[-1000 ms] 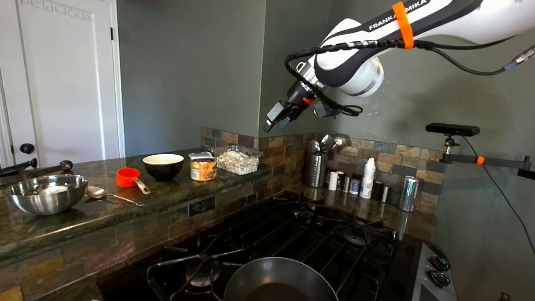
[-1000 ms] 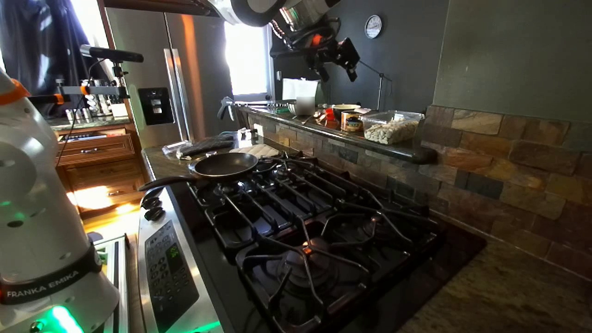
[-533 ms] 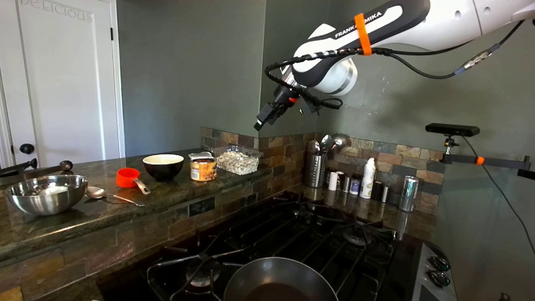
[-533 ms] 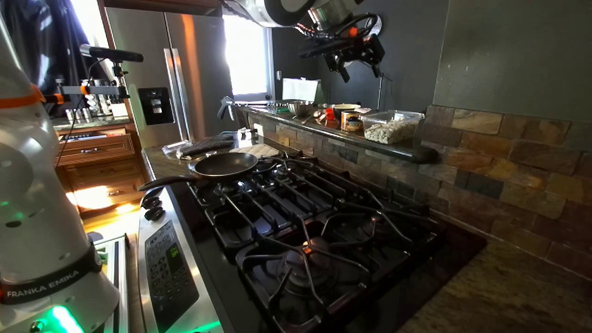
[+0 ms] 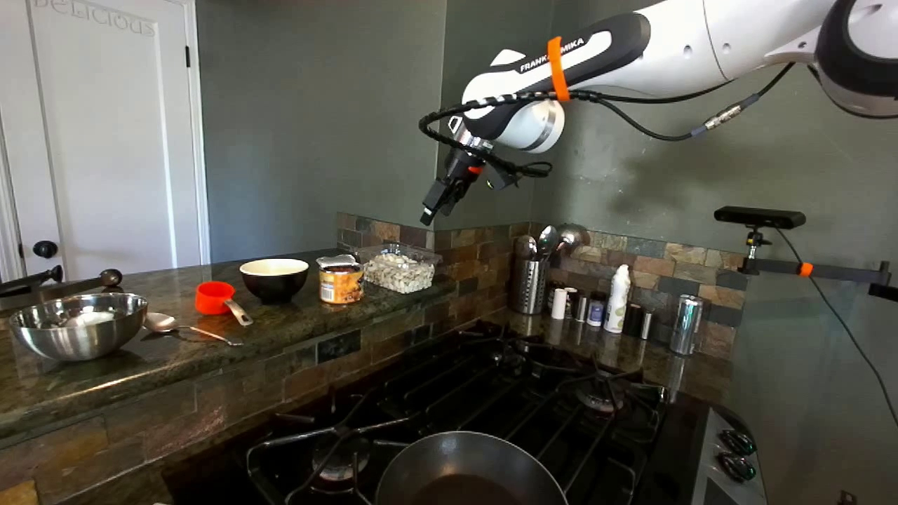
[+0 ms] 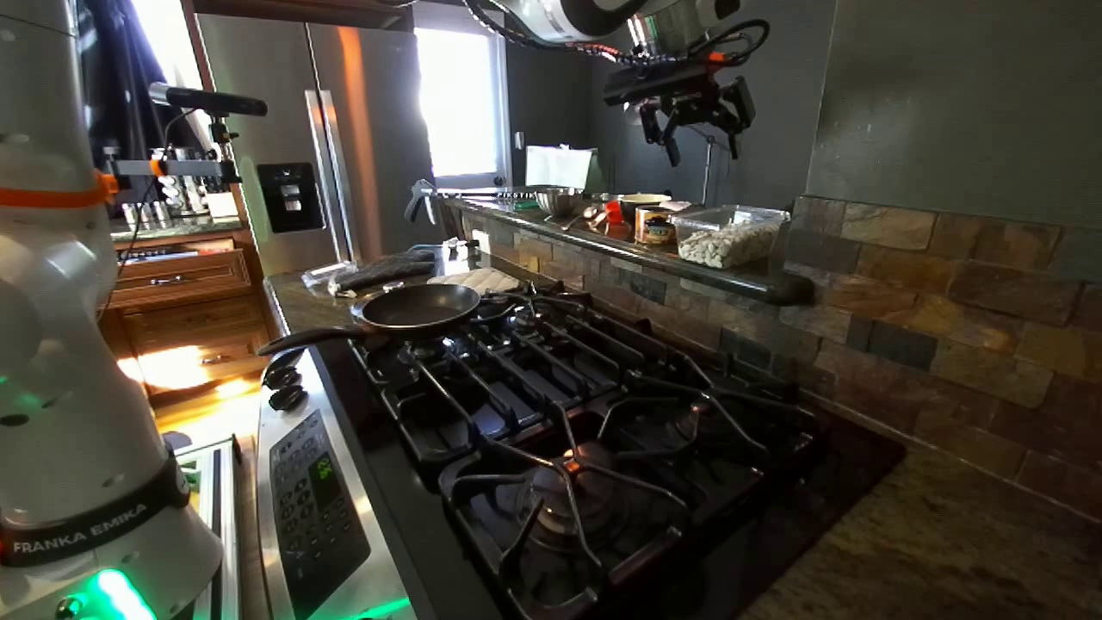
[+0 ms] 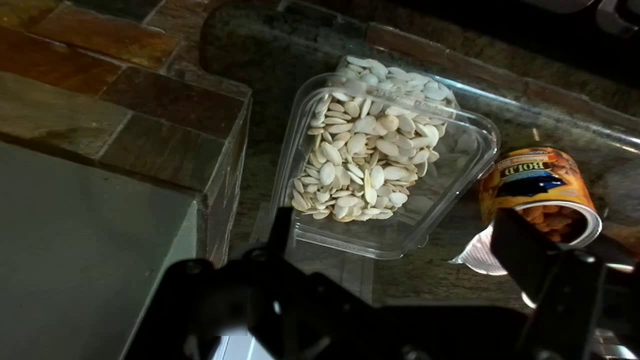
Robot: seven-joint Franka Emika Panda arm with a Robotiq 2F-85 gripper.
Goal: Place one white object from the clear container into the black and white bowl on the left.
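Observation:
The clear container [image 7: 430,200] sits on the raised stone ledge with many pale flat seeds [image 7: 370,150] heaped in it. It also shows in both exterior views [image 5: 429,258] [image 6: 721,219]. The black and white bowl [image 5: 273,287], black outside and white inside, stands upright on the ledge beyond the orange can; its rim shows in the other exterior picture [image 6: 644,199]. My gripper [image 7: 398,235] is open and empty, pointing down above the container and apart from it. It hangs in the air in both exterior views [image 5: 436,212] [image 6: 704,155].
An orange can [image 7: 542,180] with a peeled foil lid stands beside the container. A tiled wall corner [image 7: 220,165] is close on its other side. A red measuring cup [image 5: 214,298], spoon [image 5: 163,322] and steel bowl [image 5: 77,333] are farther along. A pan [image 5: 470,466] sits on the stove below.
The arm has moved toward the ledge and container, leftward in an exterior view and rightward in the opposite picture. The gripper has turned somewhat and stays open. The objects have not moved.

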